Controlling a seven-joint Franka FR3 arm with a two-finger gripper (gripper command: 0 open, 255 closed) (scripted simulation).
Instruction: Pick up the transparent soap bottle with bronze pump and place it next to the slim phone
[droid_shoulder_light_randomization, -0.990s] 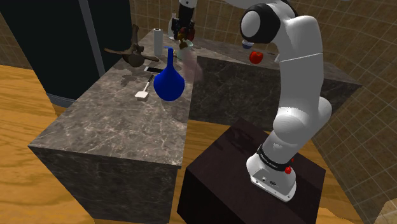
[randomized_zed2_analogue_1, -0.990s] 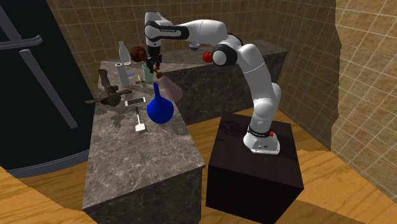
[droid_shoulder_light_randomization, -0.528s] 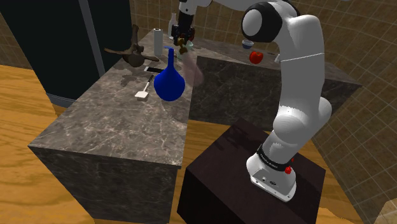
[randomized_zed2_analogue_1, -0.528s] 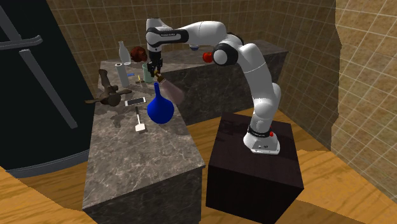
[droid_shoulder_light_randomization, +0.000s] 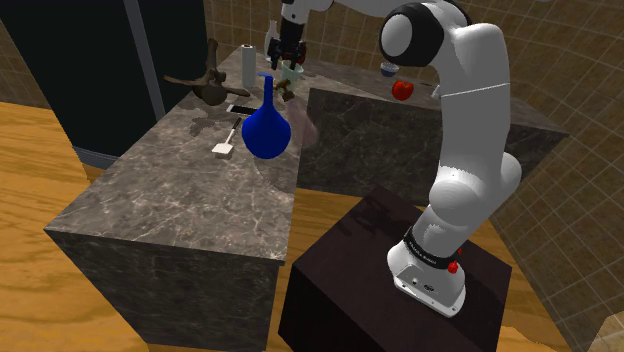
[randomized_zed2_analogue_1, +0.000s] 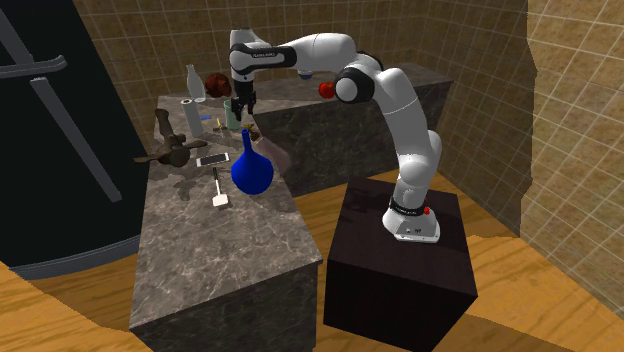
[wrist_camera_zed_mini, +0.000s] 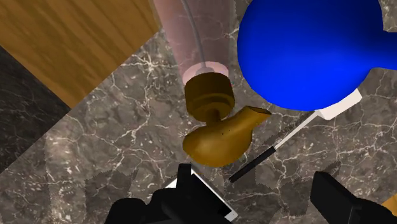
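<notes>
"What's hard to see on that counter (droid_shoulder_light_randomization: 170, 200)?"

"The blue vase (randomized_zed2_analogue_1: 251, 170) covers part of the soap bottle (wrist_camera_zed_mini: 210, 95). The bottle's clear body is cut off in the wrist view. I can't tell whether it touches the stone."

"And the gripper (wrist_camera_zed_mini: 254, 184)?"

"Its fingers are spread and empty. The bronze pump sits just ahead of them, untouched, and the bottle leans beside the vase. Half a second ago it hung higher. One finger half hides the phone (randomized_zed2_analogue_1: 212, 159)."
</notes>
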